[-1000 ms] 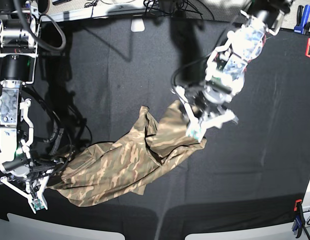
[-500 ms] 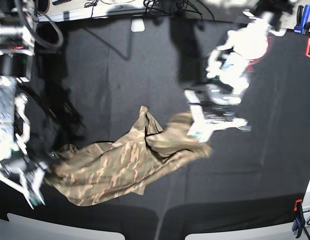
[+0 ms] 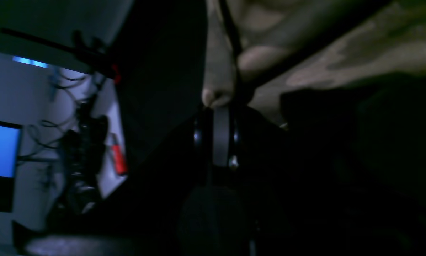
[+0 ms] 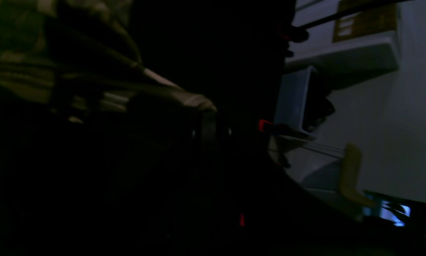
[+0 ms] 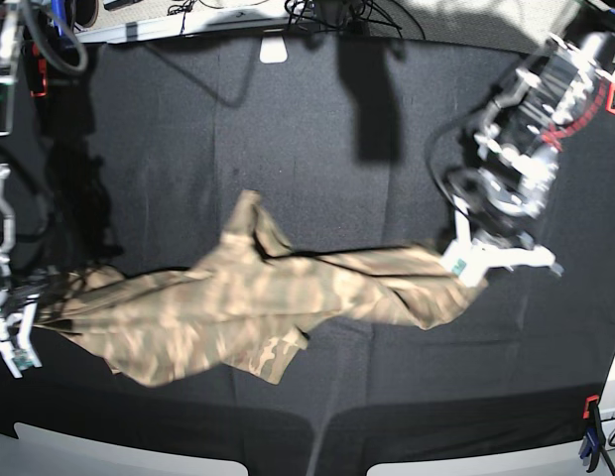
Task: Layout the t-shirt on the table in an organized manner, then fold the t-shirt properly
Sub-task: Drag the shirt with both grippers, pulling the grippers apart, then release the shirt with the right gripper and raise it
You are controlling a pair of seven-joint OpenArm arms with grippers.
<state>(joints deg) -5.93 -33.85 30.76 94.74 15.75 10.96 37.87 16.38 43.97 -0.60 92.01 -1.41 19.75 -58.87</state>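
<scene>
Shirt stretched between both arms.
Jaws of left gripper [image 5: 466, 266] and right gripper [image 5: 15, 342] clamp the t-shirt [image 5: 258, 307]; pull evenly, lower flat onto bench [image 5: 288, 139].

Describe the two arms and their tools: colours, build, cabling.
Both arms are white and silver open-frame segments with black joints and black cables looped along them. The left tool has white fingers with a small teal mark near the tip; red shows on its upper arm. The right tool looks alike, with a similar teal mark.

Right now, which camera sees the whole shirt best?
The base view: it shows the shirt stretched across the table between both grippers. The wrist views are dark and show only small bunched bits of cloth beside each gripper.
</scene>
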